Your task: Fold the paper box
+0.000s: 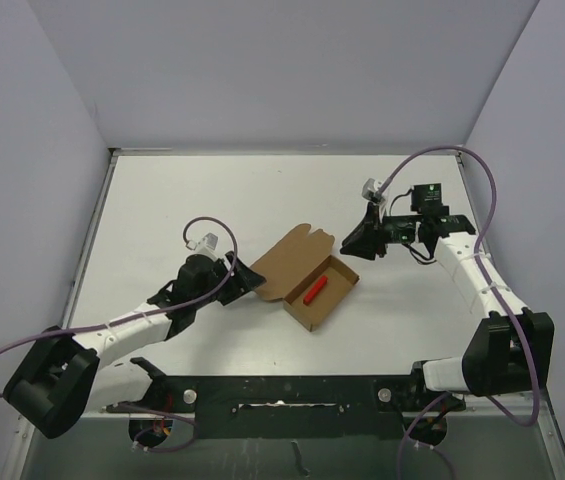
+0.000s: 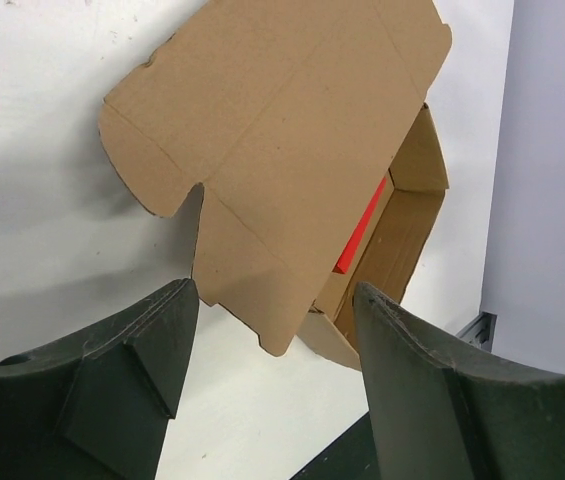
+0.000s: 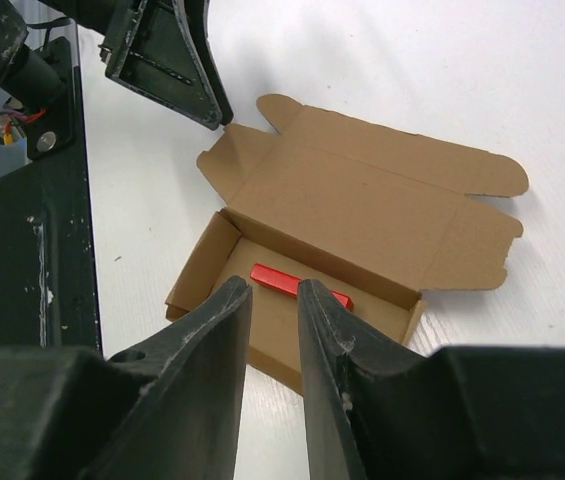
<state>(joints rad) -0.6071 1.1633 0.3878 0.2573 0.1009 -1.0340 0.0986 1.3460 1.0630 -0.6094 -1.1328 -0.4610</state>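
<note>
From above, the paper box (image 1: 300,258) lies open on the bench (image 1: 212,200) between the two claws. The left claw (image 1: 252,275) is at the edge of its lid flap and the right claw (image 1: 350,246) is near its far corner.

Left wrist: the fingers are spread wide and grip nothing, with the flap's corner directly ahead.

Right wrist: the fingers are narrowly parted and empty above the tray, and a red block (image 3: 300,287) lies just past the tips.
</note>
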